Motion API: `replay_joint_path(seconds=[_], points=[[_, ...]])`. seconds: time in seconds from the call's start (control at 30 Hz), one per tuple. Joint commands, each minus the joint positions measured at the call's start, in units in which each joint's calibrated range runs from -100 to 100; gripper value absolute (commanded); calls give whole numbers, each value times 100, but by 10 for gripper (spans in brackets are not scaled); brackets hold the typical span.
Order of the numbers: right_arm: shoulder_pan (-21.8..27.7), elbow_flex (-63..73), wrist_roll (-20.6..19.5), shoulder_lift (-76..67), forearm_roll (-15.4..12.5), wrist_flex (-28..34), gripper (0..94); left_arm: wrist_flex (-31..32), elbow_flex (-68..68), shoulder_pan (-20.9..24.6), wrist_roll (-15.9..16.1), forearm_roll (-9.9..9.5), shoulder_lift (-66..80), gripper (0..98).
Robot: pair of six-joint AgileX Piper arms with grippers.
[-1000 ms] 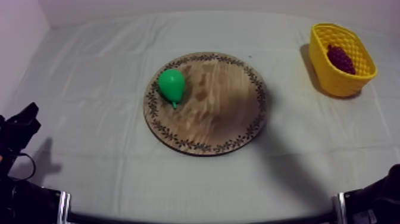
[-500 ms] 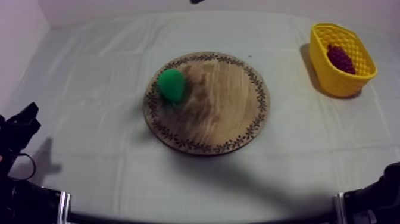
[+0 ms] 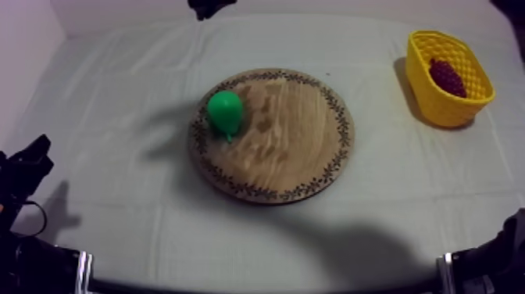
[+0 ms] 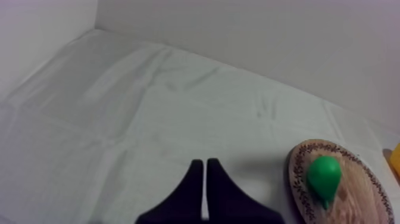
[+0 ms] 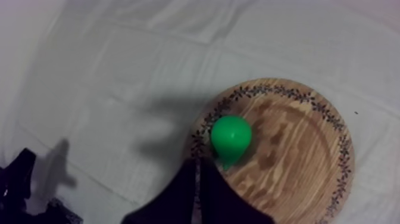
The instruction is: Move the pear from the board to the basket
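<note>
At the top view's lower left, the left claw [image 4: 205, 163] is resting low, its fingers pressed together on nothing. The pear [image 3: 225, 112] is lying on the left part of the board [image 3: 301, 160] in the middle of the table [image 3: 109, 117], and the right claw [image 5: 198, 163], fingers likewise together, is hanging above, tips high up, well away from the rim and the pear. At the upper right, well apart, the basket [image 3: 434, 100] is holding grapes [image 3: 447, 77].

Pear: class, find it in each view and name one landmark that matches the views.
Top view: pear on the wooden board, by its left rim.
Left wrist view: pear on the board, near its rim.
Right wrist view: pear on the board, just above the right tool in the picture.
Shared landmark: the board's patterned rim.
</note>
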State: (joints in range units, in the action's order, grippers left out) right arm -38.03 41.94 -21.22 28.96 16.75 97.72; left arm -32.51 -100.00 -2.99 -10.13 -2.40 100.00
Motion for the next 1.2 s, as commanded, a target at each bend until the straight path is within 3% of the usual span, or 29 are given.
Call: replay_joint_path(seconds=[0.0, 0.57, 0.77, 0.87, 1.17], points=[[27, -34, -43, 263, -57, 37, 2, 1, 0, -1, 0, -2, 0, 1], [266, -453, -139, 1099, -403, 64, 3, 1, 0, -1, 0, -2, 0, 1], [291, -613, -96, 1132, -539, 66, 76, 1, 0, -1, 0, -2, 0, 1], [291, -647, -76, 1135, -583, 66, 180, 1, 0, -1, 0, -2, 0, 1], [322, -603, -84, 1209, -748, 64, 653, 1, 0, -1, 0, -2, 0, 1]])
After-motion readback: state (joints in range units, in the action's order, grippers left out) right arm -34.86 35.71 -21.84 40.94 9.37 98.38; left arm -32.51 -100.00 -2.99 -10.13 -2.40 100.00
